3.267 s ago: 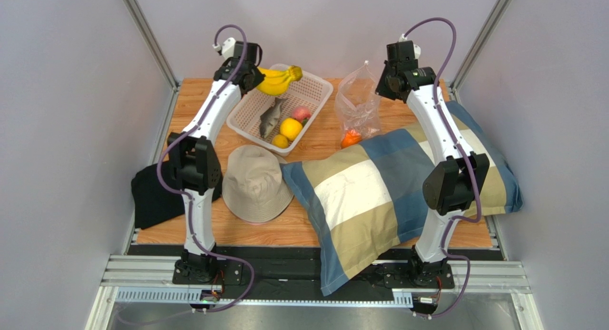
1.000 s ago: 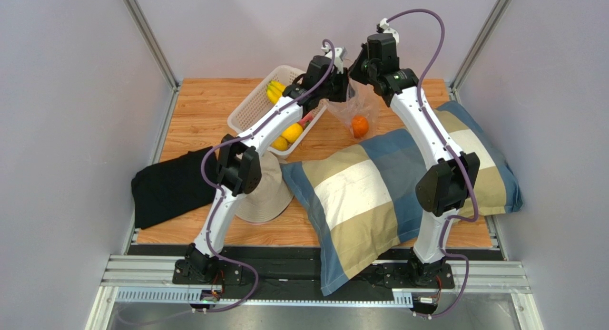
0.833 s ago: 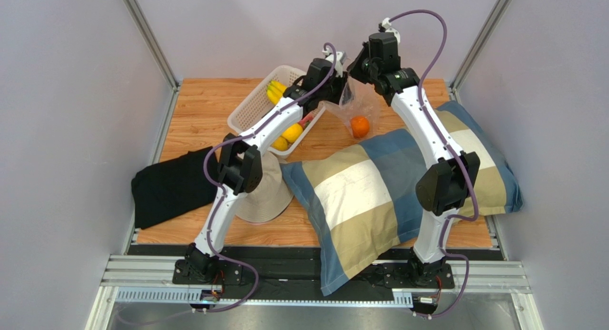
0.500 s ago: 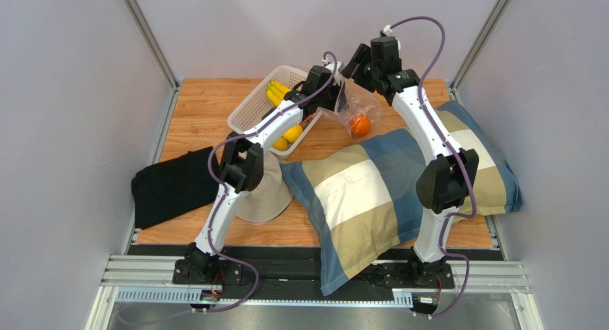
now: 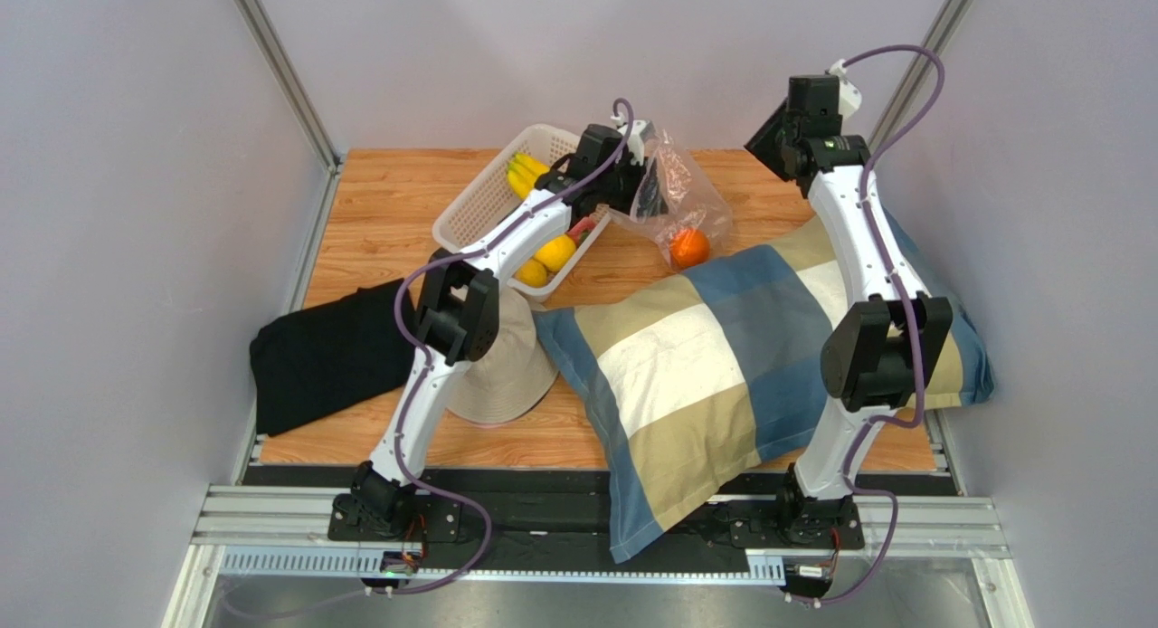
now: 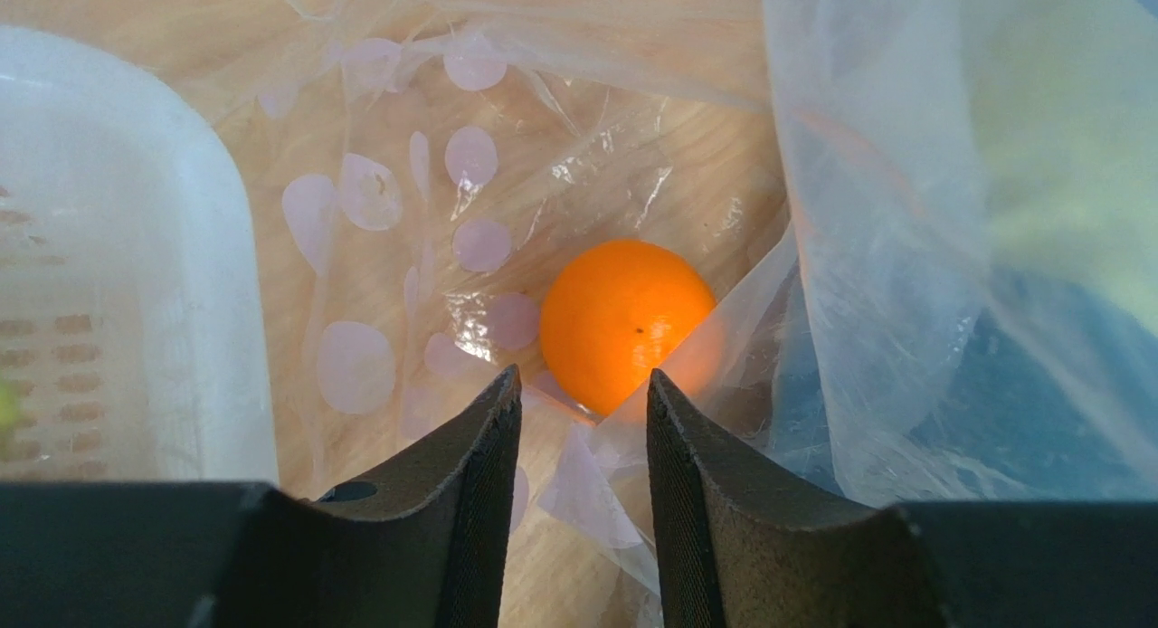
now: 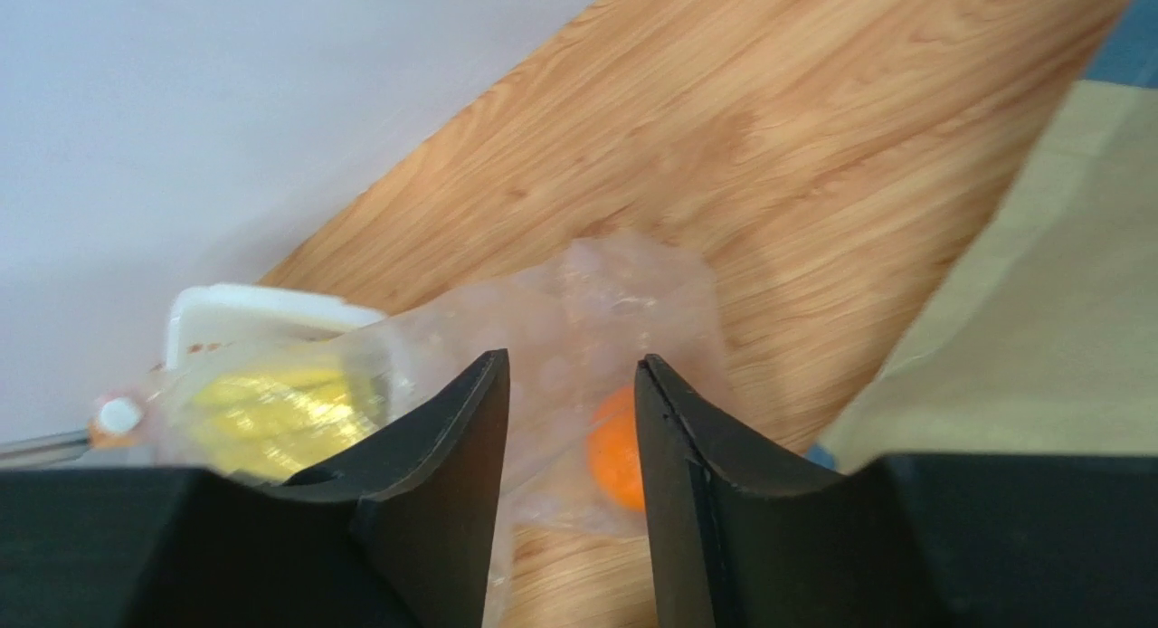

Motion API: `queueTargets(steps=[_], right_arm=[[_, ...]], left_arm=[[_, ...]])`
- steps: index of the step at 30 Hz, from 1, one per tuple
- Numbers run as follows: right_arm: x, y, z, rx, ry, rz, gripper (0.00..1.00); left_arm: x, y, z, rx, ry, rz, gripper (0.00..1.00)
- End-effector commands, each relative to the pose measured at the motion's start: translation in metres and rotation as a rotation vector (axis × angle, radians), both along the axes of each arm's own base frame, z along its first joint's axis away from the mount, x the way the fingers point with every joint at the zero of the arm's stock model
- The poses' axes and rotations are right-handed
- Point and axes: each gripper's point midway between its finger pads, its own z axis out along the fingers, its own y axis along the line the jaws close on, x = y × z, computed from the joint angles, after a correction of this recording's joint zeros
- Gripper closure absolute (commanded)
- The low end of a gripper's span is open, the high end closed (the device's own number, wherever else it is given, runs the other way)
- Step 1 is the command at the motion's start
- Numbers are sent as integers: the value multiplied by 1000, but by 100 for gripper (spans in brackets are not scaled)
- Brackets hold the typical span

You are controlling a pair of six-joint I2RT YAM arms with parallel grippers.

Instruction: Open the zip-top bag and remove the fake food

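The clear zip-top bag [image 5: 687, 194] stands crumpled at the back of the table with the orange [image 5: 689, 248] inside it. My left gripper [image 5: 650, 180] is at the bag's left side with its jaws partly open. In the left wrist view [image 6: 582, 384] bag film [image 6: 884, 221] lies below the gap and the orange [image 6: 625, 323] is just beyond the tips. My right gripper [image 5: 764, 137] is open and empty, raised at the back right, apart from the bag [image 7: 625, 302]. It looks down on the orange [image 7: 619, 452]. The bananas [image 5: 521, 173] and two yellow fruits [image 5: 553, 252] lie in the basket. The fish is hidden and the pink fruit partly hidden.
The white mesh basket [image 5: 476, 207] stands left of the bag, under my left arm. A striped pillow [image 5: 707, 357] covers the right half of the table. A beige hat [image 5: 510, 384] and a black cloth [image 5: 320, 363] lie at the front left.
My right gripper has let go of the bag's top and swung away to the back right. My left gripper stays at the bag. The bag has sagged toward the pillow.
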Motion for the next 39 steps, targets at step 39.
queueTargets(steps=[39], right_arm=[[12,17,-81,-70,281,127,62]], left_arm=[[-10,15,-17,-235,291,-47,56]])
